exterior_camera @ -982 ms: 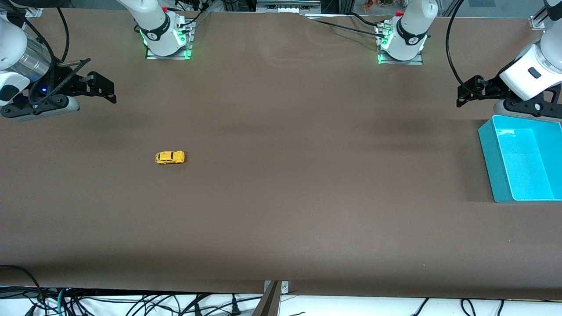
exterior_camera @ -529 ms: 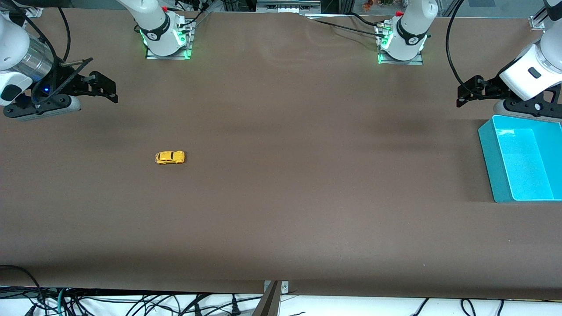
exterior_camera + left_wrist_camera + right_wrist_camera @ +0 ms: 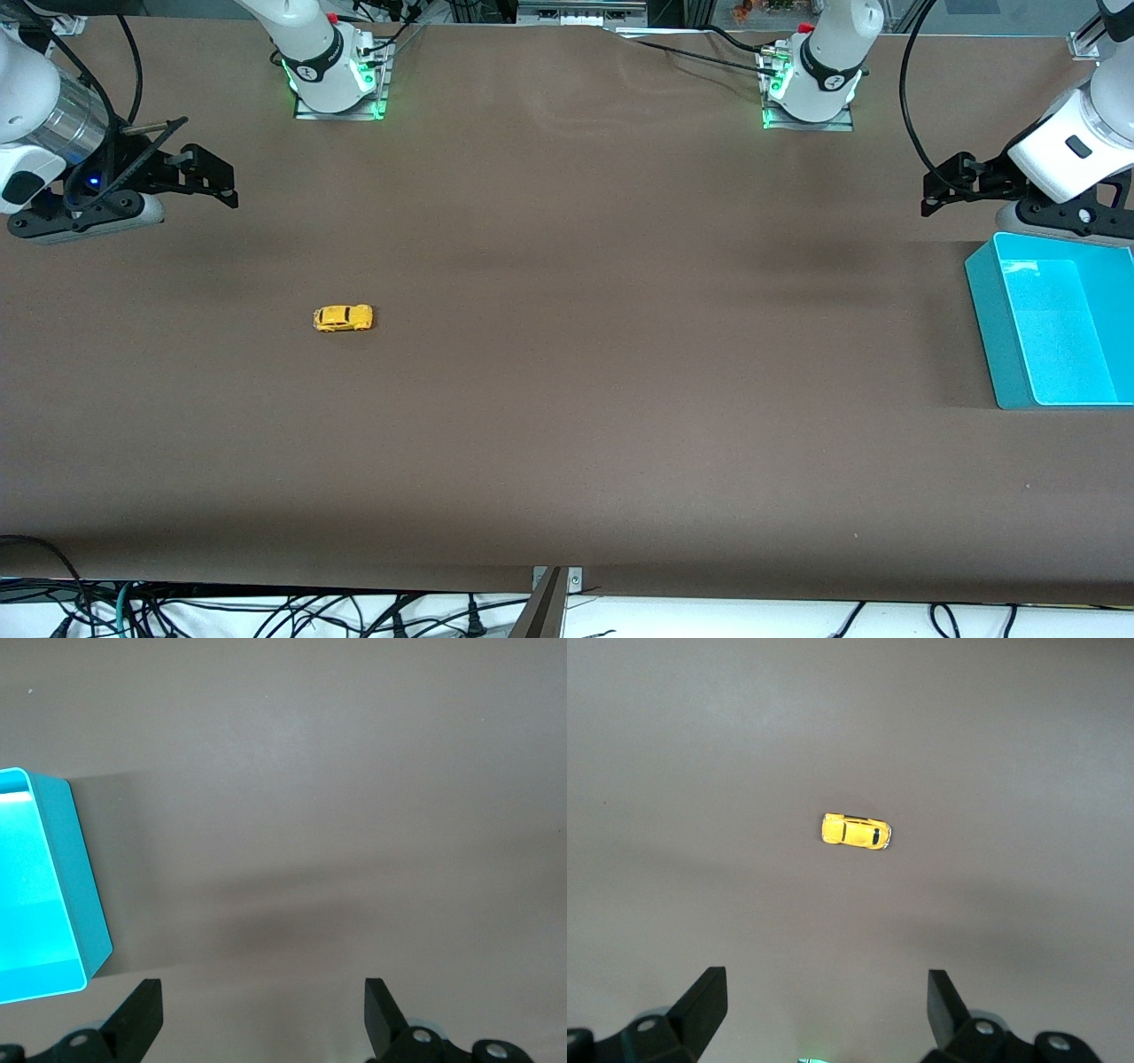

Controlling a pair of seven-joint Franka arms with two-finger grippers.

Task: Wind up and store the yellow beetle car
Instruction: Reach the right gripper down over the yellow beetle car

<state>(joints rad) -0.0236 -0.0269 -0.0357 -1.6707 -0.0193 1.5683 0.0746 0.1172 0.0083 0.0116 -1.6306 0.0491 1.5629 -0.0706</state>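
The yellow car [image 3: 343,318] stands on its wheels on the brown table [image 3: 585,372], toward the right arm's end, alone and well apart from everything else. It lies lengthwise along the table. In the right wrist view the car [image 3: 857,831] shows from above, with bare table all around it.

The right gripper [image 3: 199,173] hangs over the table at the right arm's end, with nothing under it; its fingers [image 3: 700,1001] are spread wide and hold nothing.

The left gripper [image 3: 952,182] hangs over the table at the left arm's end, just beside the teal bin [image 3: 988,301]. Its fingers [image 3: 137,1019] are also spread wide and hold nothing. The bin [image 3: 84,904] sits on the table, and the part of its inside that shows has nothing in it.
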